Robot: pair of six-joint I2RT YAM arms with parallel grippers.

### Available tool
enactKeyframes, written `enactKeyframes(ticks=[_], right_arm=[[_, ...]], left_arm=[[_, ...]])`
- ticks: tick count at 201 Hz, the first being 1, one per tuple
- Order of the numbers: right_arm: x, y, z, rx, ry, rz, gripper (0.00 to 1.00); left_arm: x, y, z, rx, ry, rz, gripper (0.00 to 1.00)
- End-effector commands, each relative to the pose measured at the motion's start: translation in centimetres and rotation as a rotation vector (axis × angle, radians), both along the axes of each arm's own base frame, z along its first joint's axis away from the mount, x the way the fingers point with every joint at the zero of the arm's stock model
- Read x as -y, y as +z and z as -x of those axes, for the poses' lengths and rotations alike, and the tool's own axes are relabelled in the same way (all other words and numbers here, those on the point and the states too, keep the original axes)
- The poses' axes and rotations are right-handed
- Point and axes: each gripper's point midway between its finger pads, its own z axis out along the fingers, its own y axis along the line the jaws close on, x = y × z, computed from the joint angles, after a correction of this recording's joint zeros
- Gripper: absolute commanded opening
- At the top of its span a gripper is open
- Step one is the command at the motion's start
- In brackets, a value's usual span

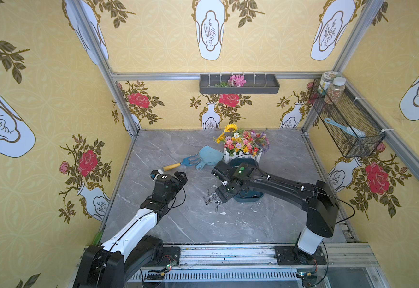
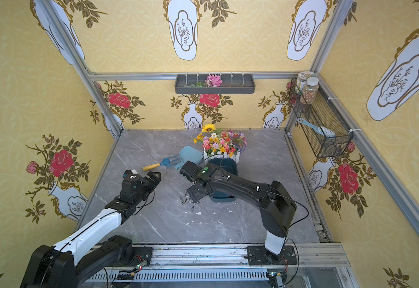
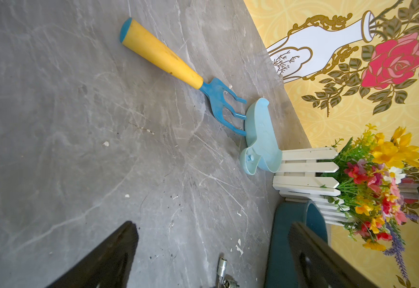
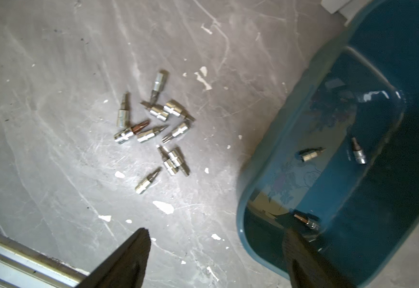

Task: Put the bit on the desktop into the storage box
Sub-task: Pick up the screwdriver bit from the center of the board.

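In both top views small silver metal screwdriver bits [image 1: 212, 198] lie clustered on the grey marble-look desktop [image 1: 198, 224], just beside the dark teal oblong plastic storage box [image 1: 249, 198]. The right gripper [image 1: 222, 194] hangs close by them. The left wrist view shows the left gripper [image 3: 213, 224] spread wide, empty. In the right wrist view the right gripper's jaws stand wide apart, holding nothing, and three bits lie inside the box.

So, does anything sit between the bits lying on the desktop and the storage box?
Nothing visible does. In the right wrist view only bare desktop with a few white flecks separates the bits from the storage box rim. The right claw hangs open above that gap, holding nothing.
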Motion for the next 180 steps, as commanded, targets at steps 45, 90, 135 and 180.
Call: enactKeyframes(ticks=[45,90,135,180], right_arm=[[-4.6,-3.3,4.0,-0.071,0.079,0.013,0.89],[-5.3,-5.8,4.7,-0.118,0.061,0.0,0.89],[-5.2,-7.7,5.3,-0.159,0.031,0.011,0.76],[-5.3,-9.1,5.5,-0.181,0.018,0.012,0.64]], left_arm=[[-0.6,-0.1,0.2,0.01,0.016,-0.031,1.0],[-1.0,0.0,0.4,0.019,0.028,-0.037,1.0],[-1.2,0.0,0.4,0.02,0.033,-0.043,1.0],[-1.1,-0.1,0.4,0.015,0.029,-0.04,1.0]])
